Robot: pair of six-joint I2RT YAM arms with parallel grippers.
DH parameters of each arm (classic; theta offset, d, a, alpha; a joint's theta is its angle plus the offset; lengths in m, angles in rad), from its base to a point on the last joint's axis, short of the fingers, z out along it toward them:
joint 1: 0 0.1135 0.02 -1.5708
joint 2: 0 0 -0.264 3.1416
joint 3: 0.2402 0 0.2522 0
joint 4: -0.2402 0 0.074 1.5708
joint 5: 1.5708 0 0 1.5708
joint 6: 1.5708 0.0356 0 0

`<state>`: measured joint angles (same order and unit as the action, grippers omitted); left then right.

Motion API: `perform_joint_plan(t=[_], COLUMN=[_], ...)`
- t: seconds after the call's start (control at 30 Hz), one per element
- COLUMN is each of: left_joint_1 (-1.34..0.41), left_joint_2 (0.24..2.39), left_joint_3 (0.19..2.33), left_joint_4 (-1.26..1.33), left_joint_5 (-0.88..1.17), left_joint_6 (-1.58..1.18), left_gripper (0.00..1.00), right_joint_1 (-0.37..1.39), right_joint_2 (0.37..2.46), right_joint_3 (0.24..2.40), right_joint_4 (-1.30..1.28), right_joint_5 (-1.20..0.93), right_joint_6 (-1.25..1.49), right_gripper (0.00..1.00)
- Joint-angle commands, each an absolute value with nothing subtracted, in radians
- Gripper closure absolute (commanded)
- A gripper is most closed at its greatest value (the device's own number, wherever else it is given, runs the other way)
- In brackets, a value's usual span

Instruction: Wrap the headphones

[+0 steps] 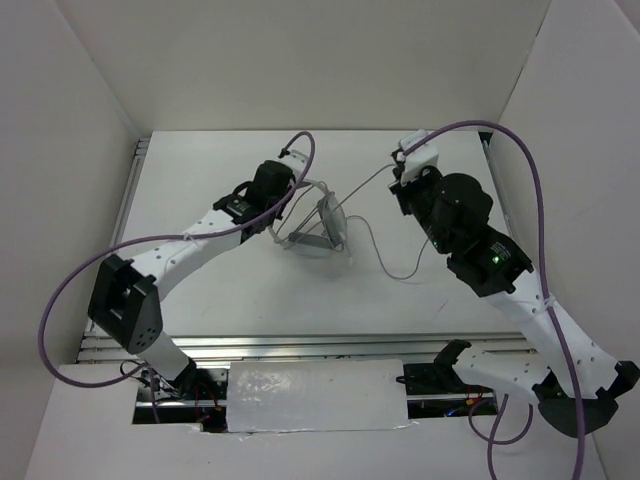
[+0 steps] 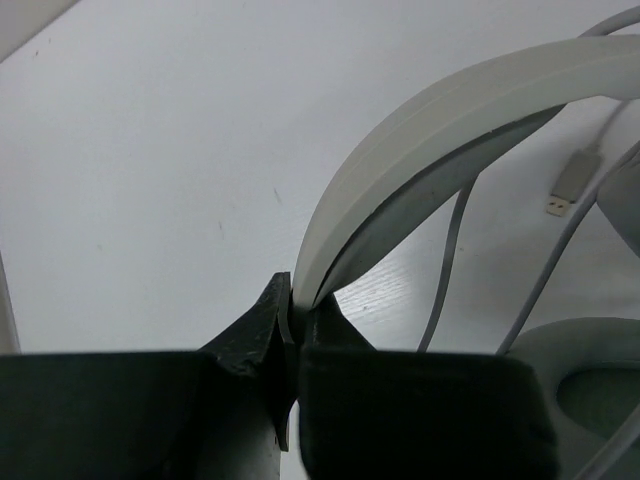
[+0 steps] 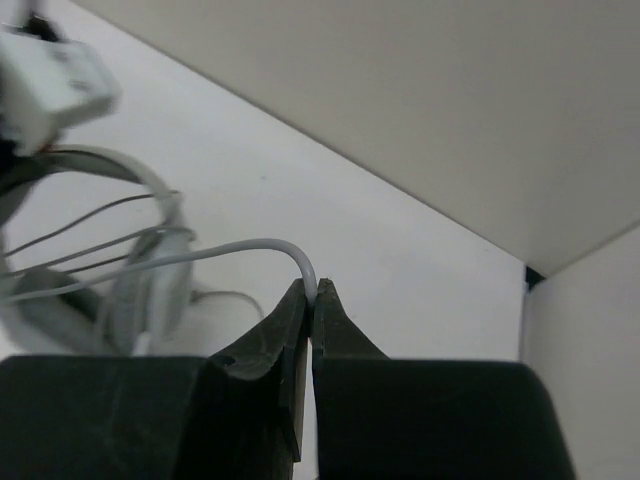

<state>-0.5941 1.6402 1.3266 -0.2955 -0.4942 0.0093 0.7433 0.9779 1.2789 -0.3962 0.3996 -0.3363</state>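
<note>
1. Far left, a metal rail (image 1: 128,215) runs along the edge of the white counter (image 1: 240,295). A thick purple cable (image 1: 58,300) swings out wide from the left arm and arcs back over its wrist, close above the work.
2. The left gripper (image 1: 283,212) is in at the middle of the counter. The left wrist view shows its jaws clamped tight on the middle of the curved headband (image 2: 440,140), with no gap showing.
3. The headphones (image 1: 328,225) sit mid-counter, just right of that gripper, with the band rising in an arch from the grip. The padded ear cup (image 2: 590,370) is low at the right of the wrist view. Beyond the band the plug (image 2: 574,181) lies flat on the counter, free of both grippers.
4. The thin grey cable (image 1: 365,182) is strung from the headset up and right, off the surface. Several strands cross under the band, and how many turns they make I cannot tell. A slack loop (image 1: 395,272) trails over the counter between the headset and the right arm's forearm.
5. The right gripper (image 1: 398,173) is up at the far right of the counter, well apart from the headset. Its tips are pinched shut on the cable, which bends over them and runs back left.
6. Far right, a second purple cable (image 1: 530,170) arches high beside the white side wall (image 1: 590,120).
</note>
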Motion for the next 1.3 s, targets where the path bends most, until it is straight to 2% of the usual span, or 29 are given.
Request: perform_joint_plan(t=[0.0, 0.1, 0.23, 0.37, 0.57, 0.7, 0.83, 0.93, 0.97, 1.17, 1.27], left_joint_1=[-0.581, -0.583, -0.589, -0.578, -0.557, -0.546, -0.543, -0.541, -0.543, -0.540, -0.540], left_joint_2=[1.505, 1.424, 1.275, 1.177, 1.147, 1.195, 1.239, 1.272, 1.279, 1.324, 1.336], left_joint_3=[1.301, 1.243, 1.148, 1.082, 1.117, 1.230, 1.347, 1.434, 1.475, 1.592, 1.646], left_joint_4=[-0.149, -0.134, -0.092, -0.029, -0.009, -0.015, -0.035, -0.069, -0.074, -0.106, -0.133], left_joint_5=[-0.332, -0.270, -0.086, 0.041, 0.231, 0.216, 0.209, 0.195, 0.189, 0.160, 0.158], left_joint_6=[0.048, 0.038, 0.045, 0.025, -0.072, -0.149, -0.187, -0.227, -0.236, -0.270, -0.268], left_gripper=[1.00, 1.00, 1.00, 1.00, 1.00, 1.00, 1.00, 1.00, 1.00, 1.00, 1.00], right_joint_1=[0.610, 0.517, 0.355, 0.290, 0.247, 0.241, 0.250, 0.281, 0.293, 0.402, 0.431], right_joint_2=[0.983, 1.018, 1.110, 1.175, 1.284, 1.350, 1.400, 1.437, 1.448, 1.552, 1.589], right_joint_3=[1.309, 1.312, 1.313, 1.287, 1.218, 1.123, 1.054, 1.005, 1.000, 1.058, 1.062], right_joint_4=[-0.247, -0.221, -0.164, -0.100, 0.035, 0.136, 0.285, 0.421, 0.442, 0.449, 0.512], right_joint_5=[0.341, 0.226, 0.052, -0.087, -0.336, -0.429, -0.578, -0.693, -0.706, -0.692, -0.655], right_joint_6=[-0.380, -0.351, -0.276, -0.227, -0.108, -0.002, 0.090, 0.149, 0.156, 0.132, 0.152], right_gripper=[1.00, 1.00, 1.00, 1.00, 1.00, 1.00, 0.90, 0.71, 0.66, 0.47, 0.43])
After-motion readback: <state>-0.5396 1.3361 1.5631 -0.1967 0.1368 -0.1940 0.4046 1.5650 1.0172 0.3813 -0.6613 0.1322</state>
